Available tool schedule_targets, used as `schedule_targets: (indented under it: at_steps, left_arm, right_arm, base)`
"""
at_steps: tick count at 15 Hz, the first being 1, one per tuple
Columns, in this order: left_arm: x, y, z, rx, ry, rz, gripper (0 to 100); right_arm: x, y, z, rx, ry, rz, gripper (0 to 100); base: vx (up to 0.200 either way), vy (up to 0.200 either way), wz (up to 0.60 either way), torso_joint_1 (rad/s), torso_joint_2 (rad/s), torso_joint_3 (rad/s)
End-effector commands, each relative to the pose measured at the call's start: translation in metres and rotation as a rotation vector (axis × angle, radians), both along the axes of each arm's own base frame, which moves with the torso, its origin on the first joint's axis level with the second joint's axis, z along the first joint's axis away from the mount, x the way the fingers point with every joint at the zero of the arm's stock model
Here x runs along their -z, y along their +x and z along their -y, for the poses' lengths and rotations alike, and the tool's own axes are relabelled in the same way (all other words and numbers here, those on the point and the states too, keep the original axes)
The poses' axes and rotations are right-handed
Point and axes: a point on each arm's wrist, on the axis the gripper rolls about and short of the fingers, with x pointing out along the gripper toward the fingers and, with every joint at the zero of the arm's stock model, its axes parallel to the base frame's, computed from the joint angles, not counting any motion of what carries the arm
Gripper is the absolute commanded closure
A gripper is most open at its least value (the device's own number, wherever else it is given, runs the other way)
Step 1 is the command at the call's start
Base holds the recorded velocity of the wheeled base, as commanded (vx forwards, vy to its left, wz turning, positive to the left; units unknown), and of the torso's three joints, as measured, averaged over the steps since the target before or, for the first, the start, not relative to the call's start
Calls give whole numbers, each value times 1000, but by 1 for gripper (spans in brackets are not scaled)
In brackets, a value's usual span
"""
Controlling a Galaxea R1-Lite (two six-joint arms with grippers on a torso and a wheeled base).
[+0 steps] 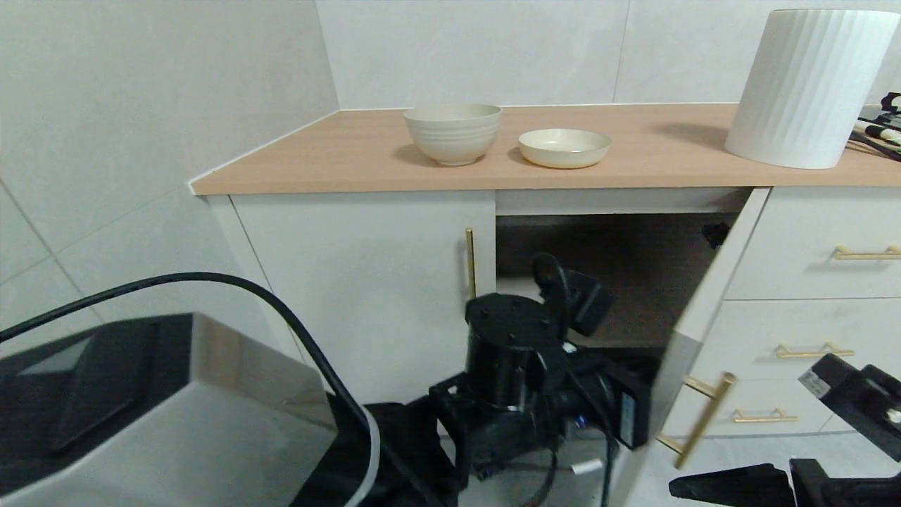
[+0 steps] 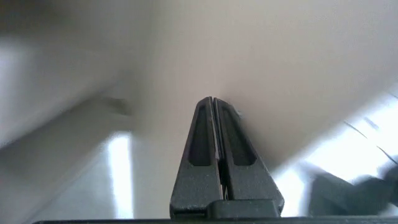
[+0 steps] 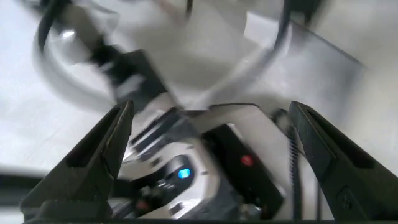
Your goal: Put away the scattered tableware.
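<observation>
A cream ribbed bowl (image 1: 454, 134) and a shallow cream dish (image 1: 564, 148) stand side by side on the wooden countertop (image 1: 338, 158). Below them the cabinet door (image 1: 704, 317) is swung open, showing a dark shelf space (image 1: 619, 267). My left arm (image 1: 524, 366) is low in front of that opening, well below the tableware. In the left wrist view, the left gripper (image 2: 213, 109) is shut with nothing between its fingers, close to a pale surface. My right gripper (image 3: 211, 130) is open and holds nothing; beneath it are cables and parts of the robot.
A tall white ribbed cylinder (image 1: 809, 84) stands on the right of the counter, with dark utensils (image 1: 880, 130) behind it. Drawers with gold handles (image 1: 813, 350) lie right of the open door. A closed door with a gold handle (image 1: 469, 262) is left of the opening.
</observation>
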Motion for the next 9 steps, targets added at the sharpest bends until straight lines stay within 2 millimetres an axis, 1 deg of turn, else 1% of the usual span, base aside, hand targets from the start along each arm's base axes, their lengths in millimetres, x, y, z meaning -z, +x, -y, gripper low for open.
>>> schedule_targets:
  at_steps: [1,3,5,7,9]
  left_arm:
    - [-20,-33,4,81,-38,20,100]
    - [-6,-14,-10,19,-3,-2,100]
    - [-2,1,-22,-31,4,-6,100]
    - [-3,13,-37,-85,8,-7,100]
    - [-12,21,-67,-151,6,-4,100]
  right_arm:
    - [-12,-17,13,-40,64,52,0]
    - [-13,-17,13,-41,66,60,0]
    - [-12,-16,12,-44,58,64,0]
    - [-12,-12,9,-28,46,56,0]
    - [-11,-2,5,43,15,49,0]
  base:
    - [0,0,0,0,0,0]
    - [0,0,0,0,0,0]
    - [0,0,0,0,0,0]
    - [0,0,0,0,0,0]
    - [0,0,0,0,0,0]
